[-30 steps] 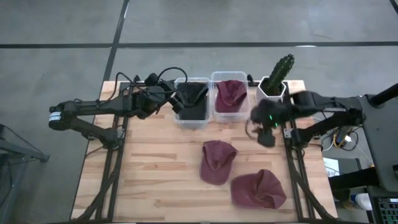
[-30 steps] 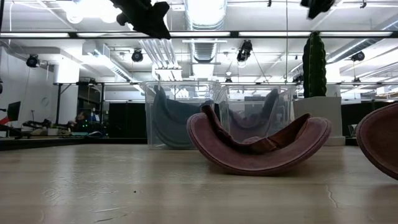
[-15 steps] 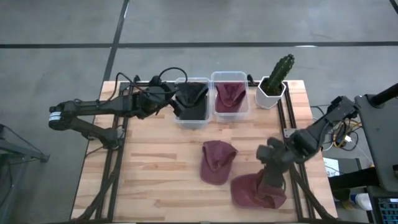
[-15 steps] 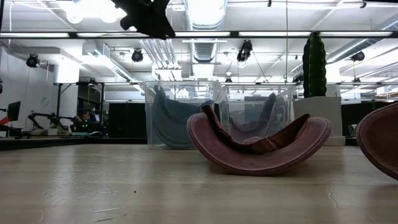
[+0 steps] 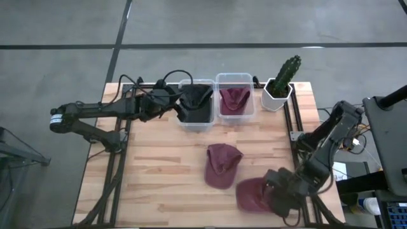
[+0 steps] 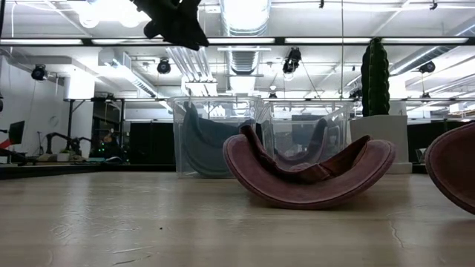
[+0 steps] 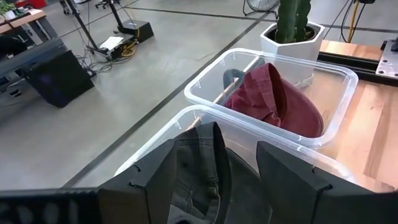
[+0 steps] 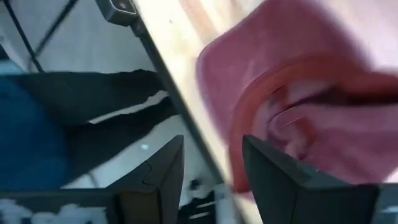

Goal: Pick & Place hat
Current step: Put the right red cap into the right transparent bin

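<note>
Two maroon hats lie upside down on the wooden table: one in the middle [image 5: 222, 165] [image 6: 308, 174], one at the near right [image 5: 254, 194] [image 8: 311, 93]. A third maroon hat [image 5: 234, 98] [image 7: 273, 99] lies in the right clear bin. A dark hat [image 5: 197, 102] [image 7: 199, 162] leans inside the left clear bin. My left gripper [image 5: 180, 102] [image 7: 217, 149] hangs open above the left bin, over the dark hat, and shows high in the low view [image 6: 174, 18]. My right gripper [image 5: 280, 197] [image 8: 211, 146] is open at the near-right hat's right side. My right gripper's open fingers [image 8: 267, 168] stand at the near-right hat's rim [image 8: 242, 118], coming from the table's right side. The view is blurred and I cannot tell whether they touch it.
The two clear bins [image 5: 196, 122] [image 5: 235, 76] stand side by side at the far edge. A potted cactus [image 5: 283, 79] stands to their right. Cables lie on the floor to the right of the table. Bare wood lies on the table's left half [image 5: 146, 172].
My right gripper has swung from beside the cactus and bins toward the table's near edge and gone down to the near-right maroon hat. The hats on the table have stayed put.
</note>
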